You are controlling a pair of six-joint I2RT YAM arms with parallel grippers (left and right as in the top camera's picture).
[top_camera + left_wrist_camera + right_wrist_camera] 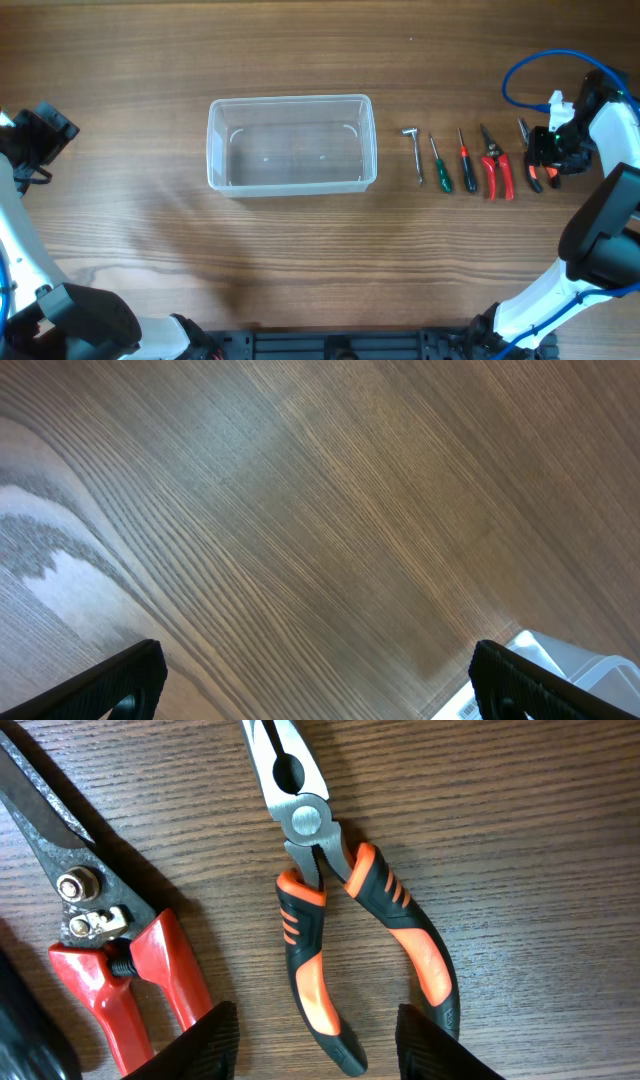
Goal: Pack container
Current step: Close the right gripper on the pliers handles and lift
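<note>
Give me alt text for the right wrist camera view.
Orange-and-black pliers lie on the wooden table, handles between the right gripper's open fingertips at the bottom edge. Red-handled cutters lie beside them.

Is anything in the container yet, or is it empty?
Empty. Overhead, only wood grain shows through the clear container; the hand tools lie in a row outside it, to its right.
</note>
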